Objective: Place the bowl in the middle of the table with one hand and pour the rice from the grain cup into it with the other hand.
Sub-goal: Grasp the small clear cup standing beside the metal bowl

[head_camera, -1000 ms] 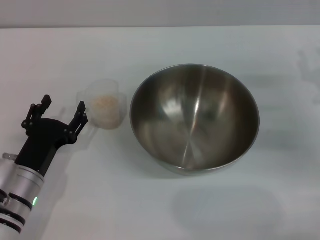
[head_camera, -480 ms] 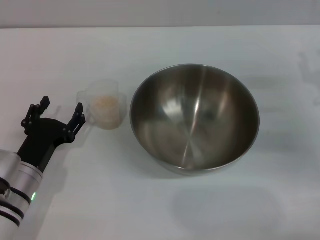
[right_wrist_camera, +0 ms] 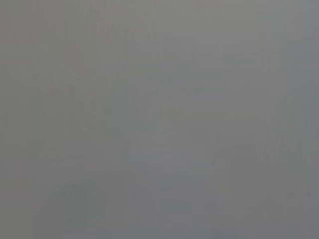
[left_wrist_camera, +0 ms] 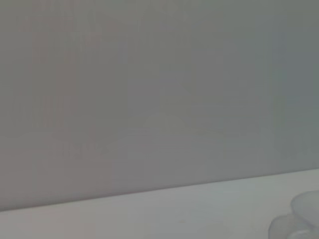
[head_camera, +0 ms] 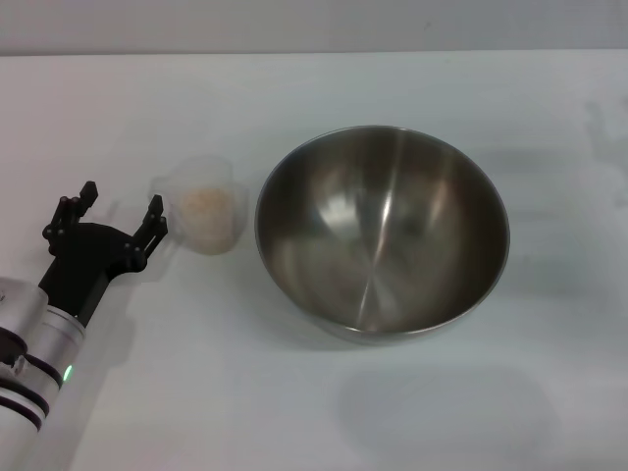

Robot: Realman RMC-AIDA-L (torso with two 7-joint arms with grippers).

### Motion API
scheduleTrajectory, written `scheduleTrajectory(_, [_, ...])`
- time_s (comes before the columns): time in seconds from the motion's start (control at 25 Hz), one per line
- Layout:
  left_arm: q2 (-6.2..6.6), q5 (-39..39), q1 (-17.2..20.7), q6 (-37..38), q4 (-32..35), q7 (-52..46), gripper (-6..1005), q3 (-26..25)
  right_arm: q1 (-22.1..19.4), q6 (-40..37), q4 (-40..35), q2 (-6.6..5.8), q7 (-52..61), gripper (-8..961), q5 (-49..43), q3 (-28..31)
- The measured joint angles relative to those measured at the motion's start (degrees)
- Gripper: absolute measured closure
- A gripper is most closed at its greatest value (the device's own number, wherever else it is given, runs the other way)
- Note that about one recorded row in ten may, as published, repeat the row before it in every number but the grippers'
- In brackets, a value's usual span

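Note:
The large steel bowl (head_camera: 383,231) stands upright and empty near the middle of the white table (head_camera: 294,392). The clear grain cup (head_camera: 204,208) stands upright just left of the bowl, with pale rice (head_camera: 204,201) inside and its small handle toward the left. My left gripper (head_camera: 122,203) is open and empty, low over the table just left of the cup, its nearer finger close to the cup's handle. A part of the cup (left_wrist_camera: 299,221) shows at the edge of the left wrist view. The right gripper is out of view.
The table's far edge (head_camera: 314,52) meets a grey wall. The right wrist view shows only plain grey.
My left arm has drawn back a little toward the lower left, and edged down slightly. The cup and bowl have not moved.

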Motion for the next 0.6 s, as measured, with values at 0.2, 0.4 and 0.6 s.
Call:
scheduleTrajectory(0.2, [0.00,0.0,-0.5,-1.8,-0.3,0.0,225,-1.4,0.2,0.2,0.0,0.00,0.0,428,0.0,0.0])
scheduleTrajectory(0.4, [0.00,0.0,-1.0,-2.6,-0.6,0.0,233,-2.1,0.4,0.3,0.1,0.06,-0.1,428,0.0,0.0])
scheduleTrajectory(0.6, [0.00,0.0,-1.3,-2.5,-0.9,0.0,241,-2.1,0.8,0.5,0.1,0.08,-0.1,427,0.0,-0.1])
